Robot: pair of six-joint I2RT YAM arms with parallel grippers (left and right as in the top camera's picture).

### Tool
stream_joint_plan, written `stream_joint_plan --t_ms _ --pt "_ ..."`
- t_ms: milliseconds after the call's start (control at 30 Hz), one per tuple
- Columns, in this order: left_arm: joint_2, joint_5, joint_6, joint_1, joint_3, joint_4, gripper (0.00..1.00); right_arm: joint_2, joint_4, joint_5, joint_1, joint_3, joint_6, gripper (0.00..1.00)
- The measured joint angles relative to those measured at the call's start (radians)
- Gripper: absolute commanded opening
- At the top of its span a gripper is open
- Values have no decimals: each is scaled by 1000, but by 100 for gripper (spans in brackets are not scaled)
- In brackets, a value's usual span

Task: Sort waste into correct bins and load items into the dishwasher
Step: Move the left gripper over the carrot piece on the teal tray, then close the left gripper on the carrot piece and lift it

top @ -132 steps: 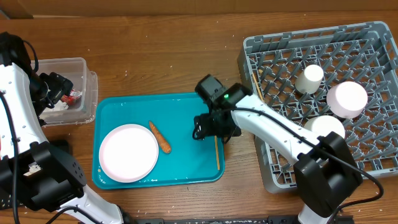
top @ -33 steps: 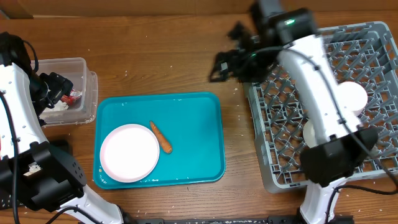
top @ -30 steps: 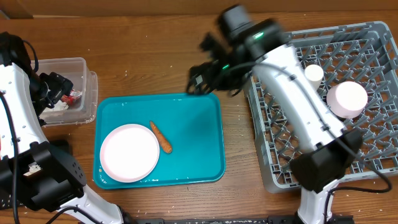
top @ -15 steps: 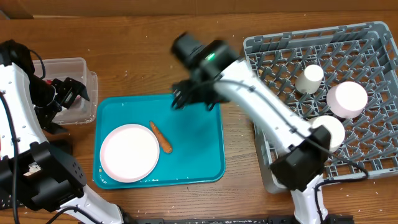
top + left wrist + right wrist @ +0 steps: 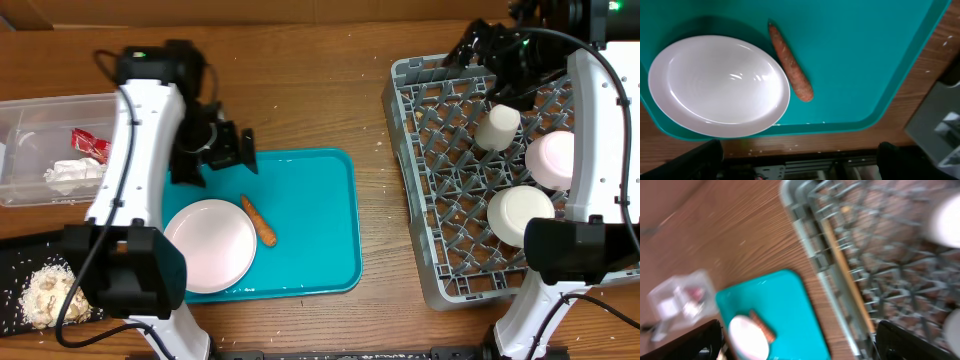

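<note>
A teal tray (image 5: 310,220) holds a white plate (image 5: 208,245) and a carrot (image 5: 258,221); both also show in the left wrist view, plate (image 5: 715,85) and carrot (image 5: 790,62). My left gripper (image 5: 215,148) hovers over the tray's far left corner, open and empty (image 5: 800,162). My right gripper (image 5: 490,45) is open and empty above the far left corner of the grey dish rack (image 5: 420,200); in the blurred right wrist view (image 5: 800,340) a wooden chopstick (image 5: 847,275) lies along the rack's left edge.
The rack holds a white cup (image 5: 497,127) and two white bowls (image 5: 555,160) (image 5: 520,215). A clear bin (image 5: 30,115) at far left holds a red wrapper (image 5: 88,143) and tissue (image 5: 68,172). A black bin (image 5: 20,255) with food scraps sits at front left.
My left arm has moved from the clear bin to over the tray. My right arm swung over the tray, then back above the rack. The chopstick has left the tray.
</note>
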Motion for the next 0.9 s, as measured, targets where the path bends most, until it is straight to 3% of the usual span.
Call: stream_joint_plan --t_ms 133,267,467,633,900 --pt "0 -54 12 -54 -1 35 100 0 4 -106 82 0 -44 100" --pt "0 -32 7 -63 -2 29 89 0 51 -142 202 0 -57 100" --pt "0 33 -159 -103 -89 32 88 0 56 -99 230 0 -16 100" --pt "9 53 -288 -236 -330 224 88 0 57 -72 221 0 5 100" --pt "9 48 -388 -265 -516 463 89 0 26 -40 222 0 6 100"
